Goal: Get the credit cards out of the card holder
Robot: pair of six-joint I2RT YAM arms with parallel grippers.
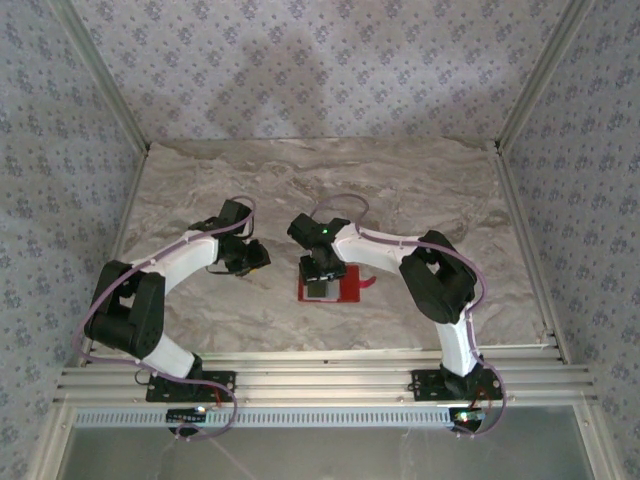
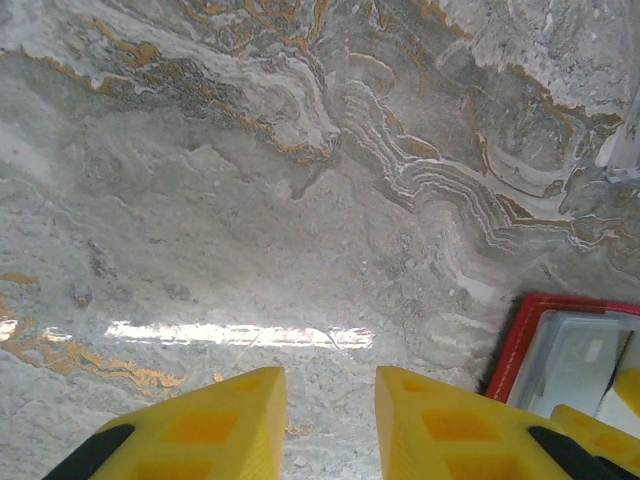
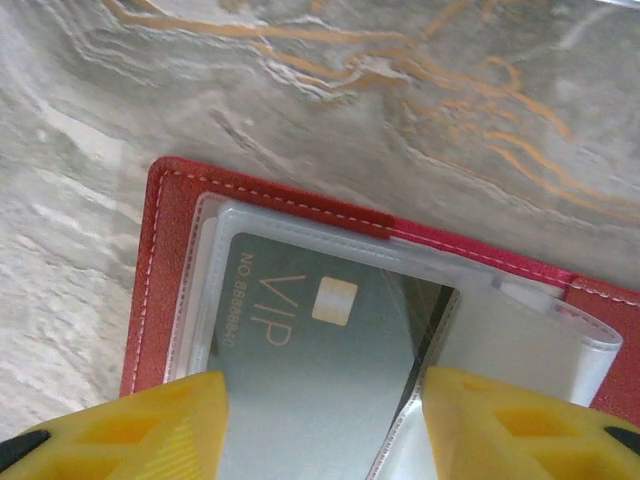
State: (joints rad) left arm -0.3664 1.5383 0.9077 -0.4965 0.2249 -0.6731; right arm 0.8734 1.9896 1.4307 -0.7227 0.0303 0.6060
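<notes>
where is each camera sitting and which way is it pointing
top external: above and behind the bases, looking down at the table; both arms show.
left wrist: on the left arm, facing down at bare marble; left pincer at the bottom.
right wrist: facing down onto a credit card; right pincer at the bottom.
shared: all three see the red card holder.

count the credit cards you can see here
1: a grey VIP card in a clear pocket of the open red card holder, beneath the right tool. Others may be hidden in other pockets.
</notes>
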